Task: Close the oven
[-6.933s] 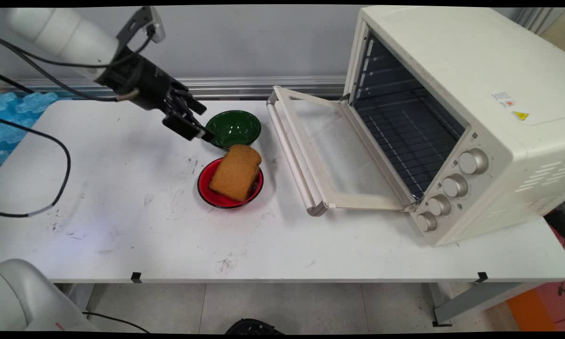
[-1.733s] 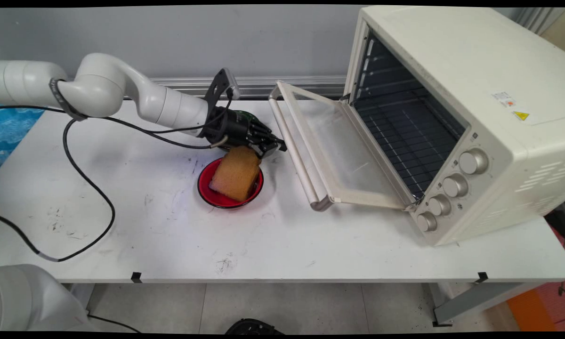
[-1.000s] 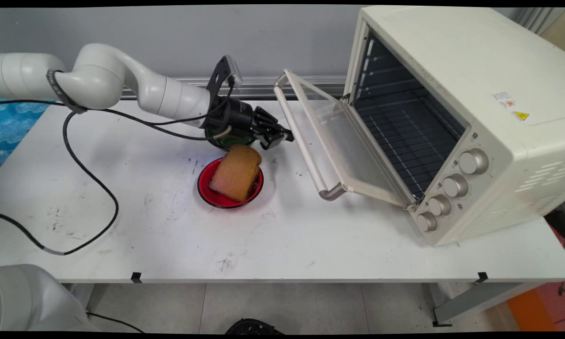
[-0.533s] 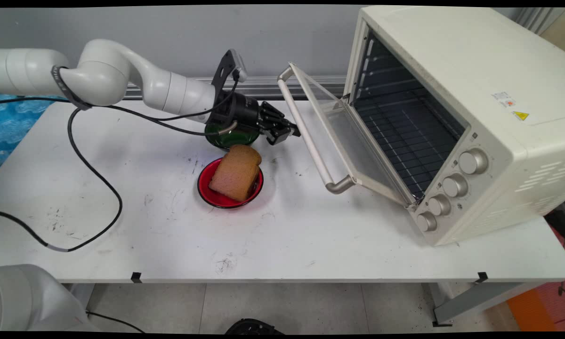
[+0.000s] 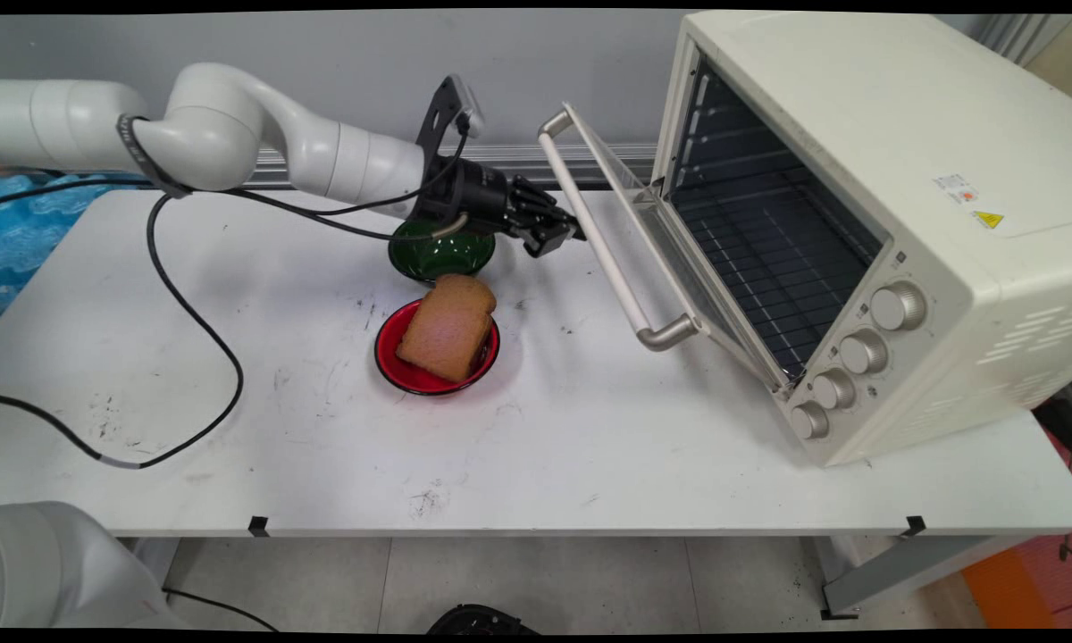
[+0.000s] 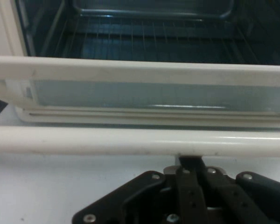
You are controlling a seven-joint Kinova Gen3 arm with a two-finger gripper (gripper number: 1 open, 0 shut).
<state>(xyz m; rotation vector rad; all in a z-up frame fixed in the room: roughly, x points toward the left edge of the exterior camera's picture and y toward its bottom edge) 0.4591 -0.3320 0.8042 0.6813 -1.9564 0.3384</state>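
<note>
Gripper (image 5: 565, 237), fingers together as we read the hand view, sits under the door handle (image 5: 603, 250) of the toaster oven (image 5: 866, 179), centre frame. We'd keep contact mid-bar and follow the door's (image 6: 144, 95) arc, clear of the green bowl (image 5: 440, 256).

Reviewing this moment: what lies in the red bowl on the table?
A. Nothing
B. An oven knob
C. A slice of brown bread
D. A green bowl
C: a slice of brown bread lies tilted in the red bowl, with the green bowl standing apart behind it on the table.
</note>
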